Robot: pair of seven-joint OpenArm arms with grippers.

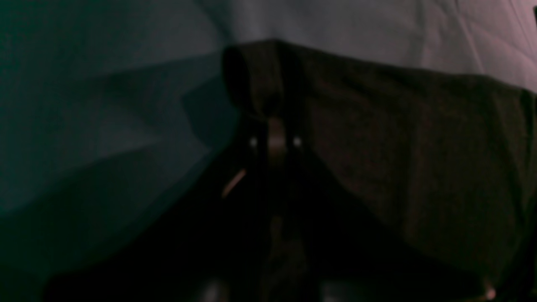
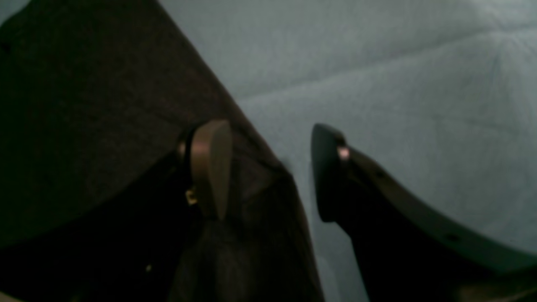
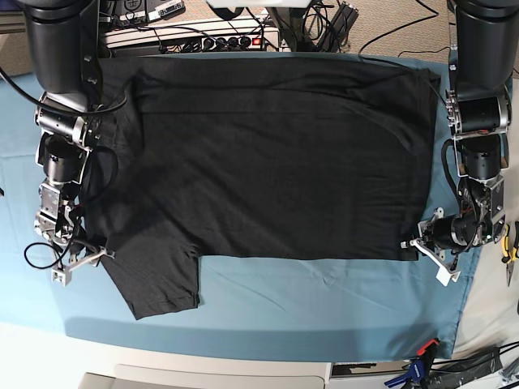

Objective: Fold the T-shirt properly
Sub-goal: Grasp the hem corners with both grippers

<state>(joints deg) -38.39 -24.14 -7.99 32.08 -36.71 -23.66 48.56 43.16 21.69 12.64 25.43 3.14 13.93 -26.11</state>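
Observation:
The black T-shirt lies spread flat, plain side up, on the blue table cloth, with one sleeve pointing to the front left. My left gripper is at the shirt's front right corner. In the left wrist view it is shut on a raised pinch of the dark fabric. My right gripper is at the shirt's left edge by the sleeve. Its jaws stand open: one finger is over the black cloth, the other finger over the blue cloth.
A power strip and cables run along the table's back edge. Yellow-handled pliers lie off the cloth at the right. A clamp sits at the front right corner. The blue cloth ends near the front edge.

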